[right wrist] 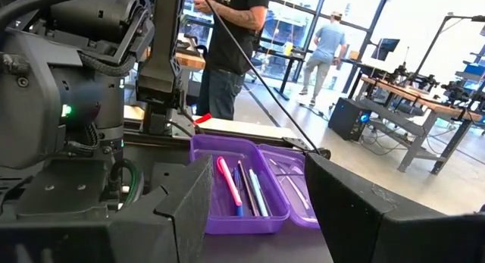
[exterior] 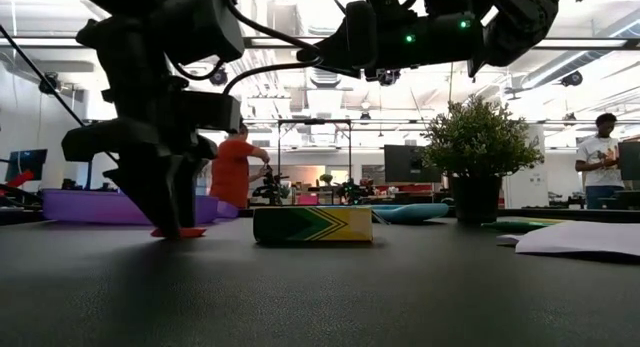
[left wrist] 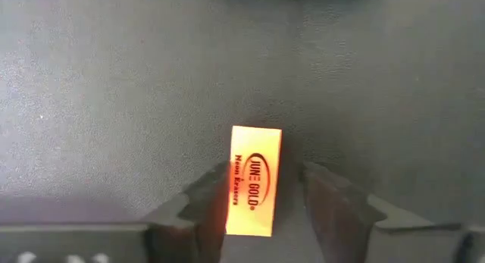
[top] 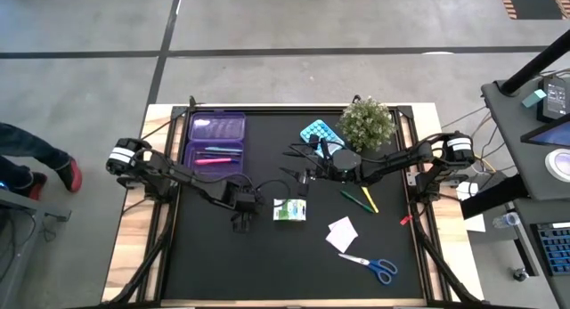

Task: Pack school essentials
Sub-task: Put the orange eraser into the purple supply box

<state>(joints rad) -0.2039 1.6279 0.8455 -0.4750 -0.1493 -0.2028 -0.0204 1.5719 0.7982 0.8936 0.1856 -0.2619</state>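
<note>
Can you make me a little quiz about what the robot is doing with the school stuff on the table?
1. True or false: the left hand has its fingers on either side of the red eraser.
2. What already lies in the purple case? A) pens B) scissors C) the plant
3. Fill in: the blue-handled scissors lie on the black ____.

Key: 1 true; 2 A; 3 table.

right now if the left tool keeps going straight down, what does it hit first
Most likely the orange rectangular eraser, lying between the open fingers of the left tool; whether it already touches the black tabletop is unclear.
</note>
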